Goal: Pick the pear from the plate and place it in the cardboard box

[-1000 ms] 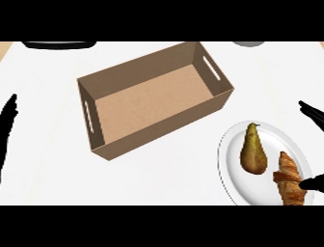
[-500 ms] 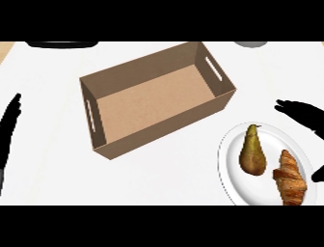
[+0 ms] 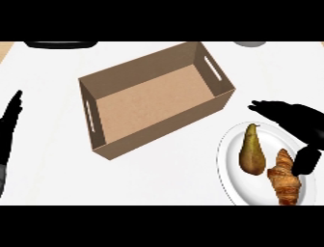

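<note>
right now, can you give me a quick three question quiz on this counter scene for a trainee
1. True or false: the pear already lies inside the cardboard box.
2. What lies beside the pear on the plate? A) a banana B) a croissant C) a spoon
3. Fill in: the hand above the plate's right rim is the robot's ____ hand.

Key
1. False: the pear is on the plate, and the box holds nothing.
2. B: the croissant.
3. Right: the right hand is by the plate, while the left hand rests open at the left edge.
</note>
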Robot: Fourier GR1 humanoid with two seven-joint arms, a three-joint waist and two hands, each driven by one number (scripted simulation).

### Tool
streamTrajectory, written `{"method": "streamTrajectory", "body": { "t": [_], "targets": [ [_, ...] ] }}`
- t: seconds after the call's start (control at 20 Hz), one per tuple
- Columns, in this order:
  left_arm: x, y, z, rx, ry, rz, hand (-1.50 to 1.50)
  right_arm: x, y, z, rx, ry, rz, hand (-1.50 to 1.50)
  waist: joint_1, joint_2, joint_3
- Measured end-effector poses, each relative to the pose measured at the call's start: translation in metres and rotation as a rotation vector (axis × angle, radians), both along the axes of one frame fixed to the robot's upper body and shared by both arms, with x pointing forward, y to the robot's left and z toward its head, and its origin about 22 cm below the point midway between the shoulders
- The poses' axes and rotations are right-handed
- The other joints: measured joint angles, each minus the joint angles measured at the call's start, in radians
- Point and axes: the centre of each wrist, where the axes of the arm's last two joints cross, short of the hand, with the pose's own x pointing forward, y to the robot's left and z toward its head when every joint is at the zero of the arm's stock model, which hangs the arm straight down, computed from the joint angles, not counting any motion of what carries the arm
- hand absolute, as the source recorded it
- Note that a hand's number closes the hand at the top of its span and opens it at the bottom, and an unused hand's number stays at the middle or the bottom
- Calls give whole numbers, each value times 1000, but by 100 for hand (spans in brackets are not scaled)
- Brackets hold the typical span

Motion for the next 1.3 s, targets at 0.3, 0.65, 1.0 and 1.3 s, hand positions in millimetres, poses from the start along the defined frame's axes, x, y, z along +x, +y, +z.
{"method": "streamTrajectory", "body": {
  "t": [0.3, 0.65, 1.0, 1.3],
  "targets": [
    [-3, 3, 2, -2, -1, 0, 0, 3, 10, -14, -45, 11, 4, -150, -3, 0, 0],
    [-6, 9, -3, -7, 0, 6, 0, 5, 21, -21, -40, 21, 10, -150, -5, -2, -1],
    [-6, 5, -8, -3, 7, 4, 0, -2, 27, -20, 16, 39, 62, -150, -6, -3, -3],
    [-10, 8, -16, -2, 1, 6, 0, -12, 44, -14, 24, 49, 96, -150, -7, -3, -2]
  ]
}}
